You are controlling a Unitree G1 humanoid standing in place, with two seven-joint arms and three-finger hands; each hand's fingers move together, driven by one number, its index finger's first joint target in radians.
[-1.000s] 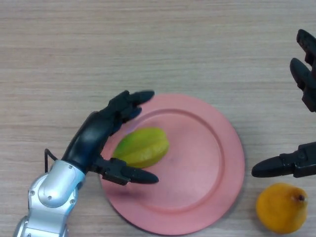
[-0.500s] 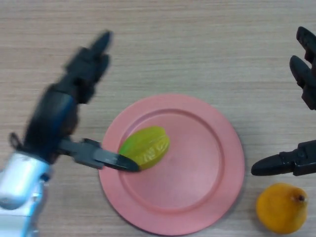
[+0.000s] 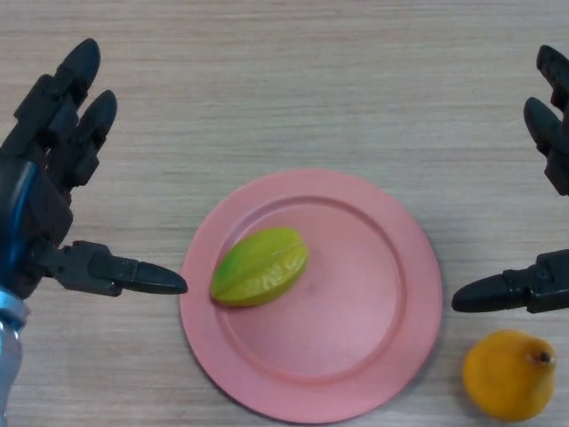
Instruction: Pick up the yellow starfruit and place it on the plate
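A pale wood-grain surface (image 3: 293, 80) carries one round pink plate (image 3: 373, 338), set slightly below centre. One yellow-green starfruit (image 3: 260, 267) lies on its side inside the plate's left half, touched by neither hand. The left hand (image 3: 40, 209) shows at the left edge, spread wide: its fingers (image 3: 76, 98) point up and away while the thumb (image 3: 120, 274) reaches toward the plate rim, its tip just short of it, holding nothing. The right hand (image 3: 551, 280) sits at the right edge, likewise spread and empty, thumb pointing toward the plate. One orange pear-like fruit (image 3: 507, 374) rests on the surface below that thumb, near the plate but apart.
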